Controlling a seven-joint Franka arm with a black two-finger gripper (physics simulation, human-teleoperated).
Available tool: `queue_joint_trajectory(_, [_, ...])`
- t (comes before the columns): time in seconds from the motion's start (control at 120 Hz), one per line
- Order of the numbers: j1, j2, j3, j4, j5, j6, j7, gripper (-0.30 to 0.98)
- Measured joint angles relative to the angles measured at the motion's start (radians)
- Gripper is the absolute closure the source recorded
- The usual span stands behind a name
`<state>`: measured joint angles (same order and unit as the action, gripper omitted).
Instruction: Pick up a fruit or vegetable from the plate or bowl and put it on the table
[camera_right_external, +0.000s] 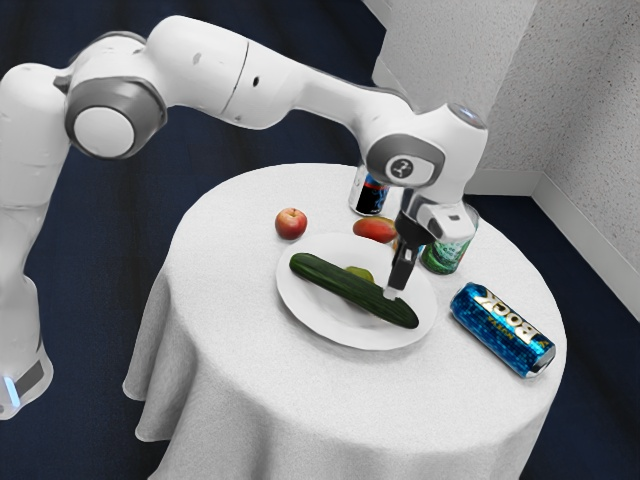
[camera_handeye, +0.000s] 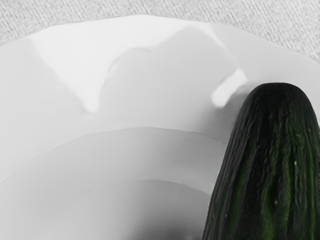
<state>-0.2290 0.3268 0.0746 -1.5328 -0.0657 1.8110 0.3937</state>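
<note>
Cucumber, a long dark green one with ridged skin (camera_right_external: 350, 287), is what I reckon I'm after, and it's lying right across the round white plate (camera_right_external: 300, 310). My black two-finger gripper (camera_right_external: 390, 292) is down at its side, off toward the end on the plate's blue-can side. Honestly can't tell how far open I am or whether I've got hold of anything, so no bragging about a grip.

Biggest worry is that off-centre spot. If I clamp there, the long heavy part could droop and twist on the way up. A sideways nudge might roll it toward the plate's rim too, since it's round-bodied. The small round green fruit (camera_right_external: 358, 273) sits on the plate right beside it, so a swinging end could knock that. Carry it low past the rim and I might clip the blue "ROCK" can (camera_right_external: 502, 330) lying beside the plate.

Looks-wise: nearly black in the shade, brighter green streaks lengthwise, few pale specks, blunt rounded end. Past the plate's far rim there's a red-orange mango (camera_right_external: 375, 230) and a red apple (camera_right_external: 291, 223), both on the white-clothed table (camera_right_external: 210, 280).
</note>
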Motion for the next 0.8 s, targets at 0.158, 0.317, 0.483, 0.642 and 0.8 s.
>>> queue_joint_trajectory(0.158, [-0.002,0.011,0.008,0.007,-0.046,0.014,0.032,0.0])
queue_joint_trajectory(0.317, [-0.016,-0.006,0.006,0.029,-0.047,0.015,0.058,0.0])
queue_joint_trajectory(0.483, [-0.019,-0.068,0.01,0.009,-0.041,0.008,0.078,0.0])
queue_joint_trajectory(0.642, [-0.028,-0.17,0.017,-0.115,-0.014,0.007,0.099,0.0])
queue_joint_trajectory(0.8, [-0.06,-0.184,0.013,-0.175,-0.006,0.036,0.125,0.0])
